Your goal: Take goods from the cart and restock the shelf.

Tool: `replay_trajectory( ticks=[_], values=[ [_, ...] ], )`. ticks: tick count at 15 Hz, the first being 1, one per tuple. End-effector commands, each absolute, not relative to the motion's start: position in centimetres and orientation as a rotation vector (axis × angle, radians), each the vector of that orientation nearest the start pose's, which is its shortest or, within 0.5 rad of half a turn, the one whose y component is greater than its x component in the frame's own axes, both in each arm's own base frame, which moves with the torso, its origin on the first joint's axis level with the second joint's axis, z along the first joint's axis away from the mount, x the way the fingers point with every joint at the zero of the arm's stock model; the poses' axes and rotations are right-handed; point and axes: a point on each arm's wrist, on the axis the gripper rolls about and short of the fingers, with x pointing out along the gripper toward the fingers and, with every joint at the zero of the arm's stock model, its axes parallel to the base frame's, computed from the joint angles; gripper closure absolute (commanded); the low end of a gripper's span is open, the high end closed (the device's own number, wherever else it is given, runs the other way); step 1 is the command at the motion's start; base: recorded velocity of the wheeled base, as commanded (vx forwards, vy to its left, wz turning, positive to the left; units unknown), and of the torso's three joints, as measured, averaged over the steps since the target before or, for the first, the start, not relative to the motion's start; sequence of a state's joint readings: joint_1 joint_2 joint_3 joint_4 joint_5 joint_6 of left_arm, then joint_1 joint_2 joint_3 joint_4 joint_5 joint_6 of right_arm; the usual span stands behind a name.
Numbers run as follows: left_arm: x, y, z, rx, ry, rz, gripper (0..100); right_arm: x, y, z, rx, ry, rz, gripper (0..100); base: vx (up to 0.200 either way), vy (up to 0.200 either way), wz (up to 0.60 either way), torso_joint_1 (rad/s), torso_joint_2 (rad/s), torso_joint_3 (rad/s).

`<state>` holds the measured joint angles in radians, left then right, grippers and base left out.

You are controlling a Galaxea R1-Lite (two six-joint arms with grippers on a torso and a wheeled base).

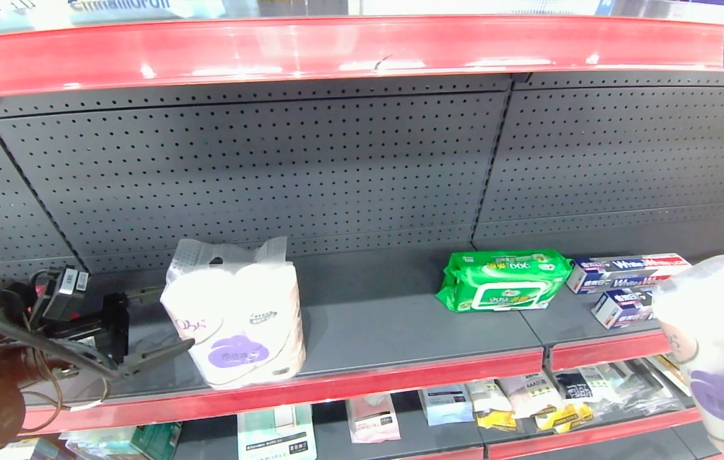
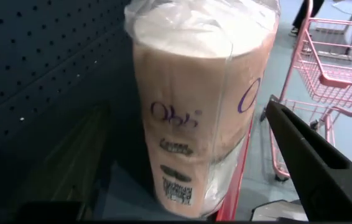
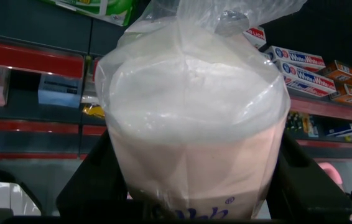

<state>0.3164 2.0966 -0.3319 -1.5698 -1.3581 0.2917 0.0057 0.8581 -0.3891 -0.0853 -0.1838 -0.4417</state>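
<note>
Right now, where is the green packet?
In the head view, the green packet lies on the grey shelf, right of centre, just left of the toothpaste boxes.

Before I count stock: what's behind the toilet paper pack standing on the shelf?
Behind the toilet paper pack, grey shelf and perforated back panel show around it; the patch directly behind it is covered.

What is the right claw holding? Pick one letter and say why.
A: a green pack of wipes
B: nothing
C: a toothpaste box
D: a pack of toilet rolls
D: the right claw is closed around a clear-wrapped pack of toilet rolls, with its dark fingers pressing on both sides of the wrap.
</note>
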Motion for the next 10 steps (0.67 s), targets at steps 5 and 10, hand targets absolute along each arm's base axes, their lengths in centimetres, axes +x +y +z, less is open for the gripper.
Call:
replay_trajectory(
  ticks=[5, 10],
  values=[
    [24.2, 7.7, 7.1, 0.136, -0.027, -0.972, 0, 8.8, -0.3, 17.7, -0.472, 0.414, -0.083, 100, 0.0, 0.0, 0.0, 0.0, 0.0, 0.0],
    [20.9, 7.6, 6.8, 0.143, -0.01, -0.926, 0, 8.9, -0.3, 17.7, -0.473, 0.413, -0.078, 100, 0.0, 0.0, 0.0, 0.0, 0.0, 0.0]
  ],
)
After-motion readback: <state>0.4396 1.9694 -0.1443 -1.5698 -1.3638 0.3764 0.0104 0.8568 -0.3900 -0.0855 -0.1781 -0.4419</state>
